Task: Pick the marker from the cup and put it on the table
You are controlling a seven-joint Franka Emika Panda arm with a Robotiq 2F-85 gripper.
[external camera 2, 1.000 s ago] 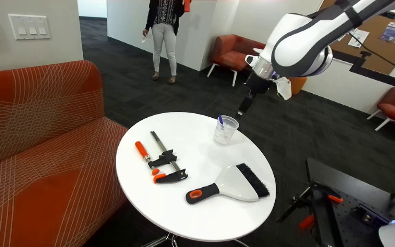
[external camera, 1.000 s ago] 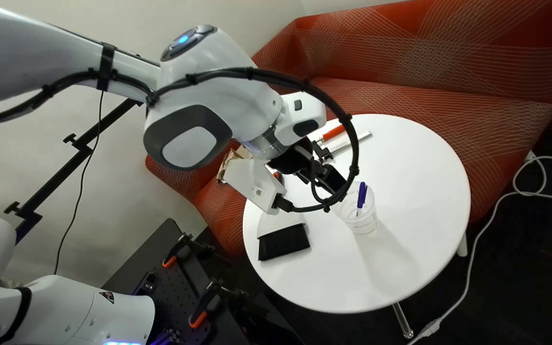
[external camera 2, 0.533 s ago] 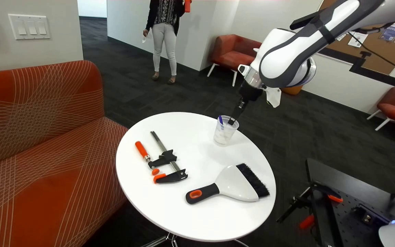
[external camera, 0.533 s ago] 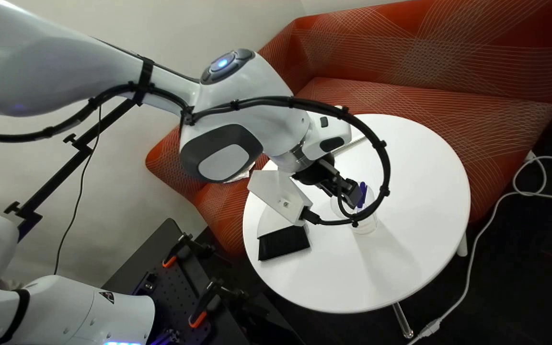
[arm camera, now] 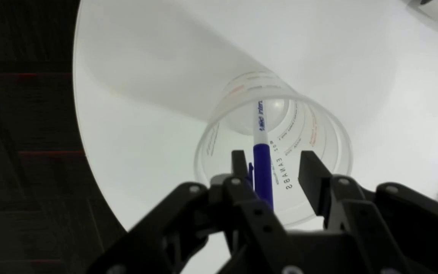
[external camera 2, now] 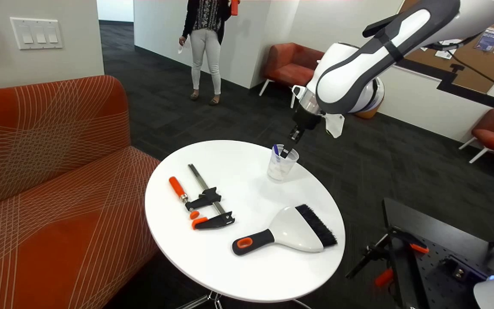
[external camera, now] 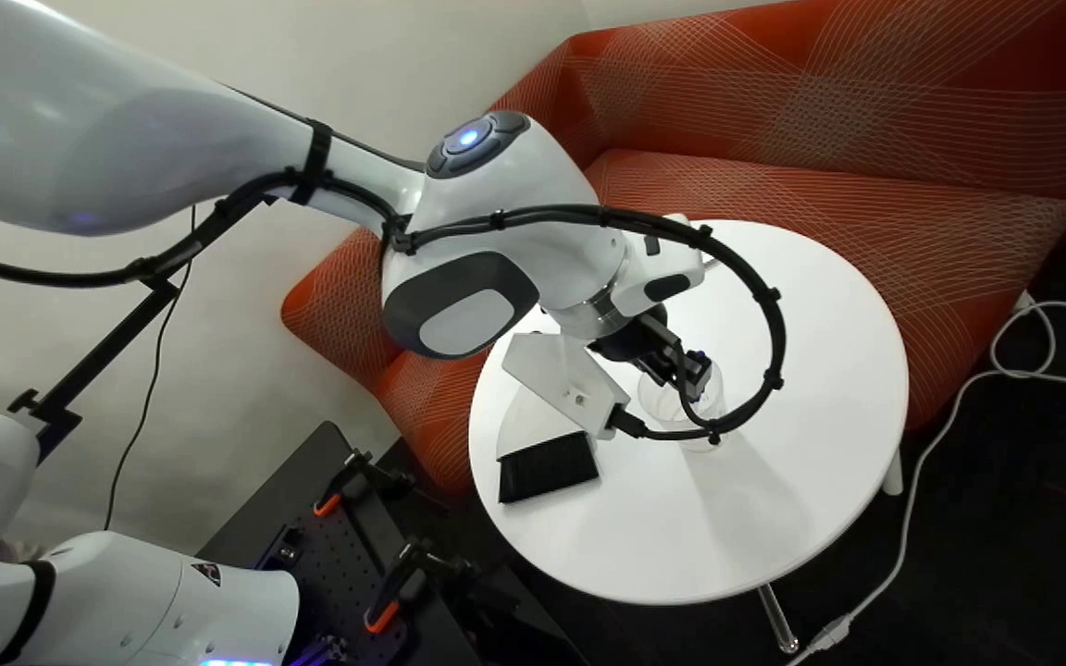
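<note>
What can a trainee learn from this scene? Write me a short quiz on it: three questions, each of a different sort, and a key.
1. Fill in: The marker is in the ____.
2. True or false: The gripper is open.
3. Multiple choice: The clamp has a handle that is A) blue; B) white; C) orange.

Key:
1. Cup.
2. True; its fingers stand apart.
3. C.
</note>
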